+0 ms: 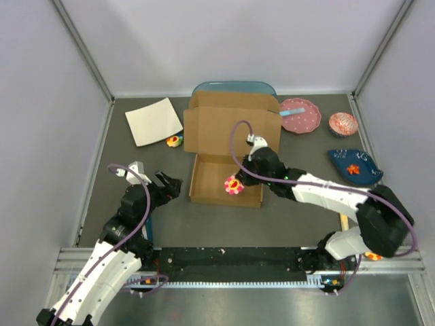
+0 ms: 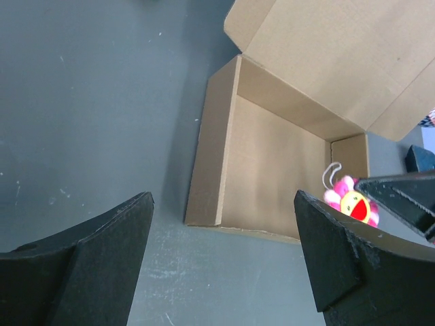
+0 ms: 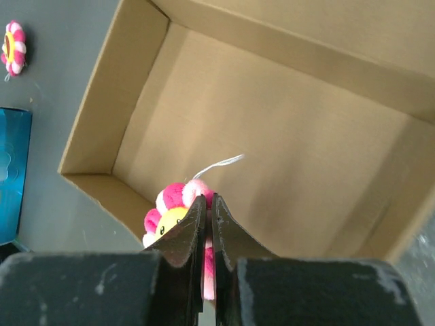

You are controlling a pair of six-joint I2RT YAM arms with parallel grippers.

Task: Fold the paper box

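- The paper box lies in the middle of the bench. Its shallow tray has the walls standing up, and the lid flap is open and spread flat toward the far side.
- The right gripper is closed on a pink flower toy. It pinches the toy between its fingers over the near part of the tray, close to the near wall.
- I cannot tell if the toy touches the floor of the box.
- The left gripper is wide open and holds nothing. It hangs over the bare bench, just beside the near left corner of the box, and does not touch it.
- A cream-white sheet lies at the far left, with a second small flower toy between it and the box.
- To the right of the lid there is a pink plate.
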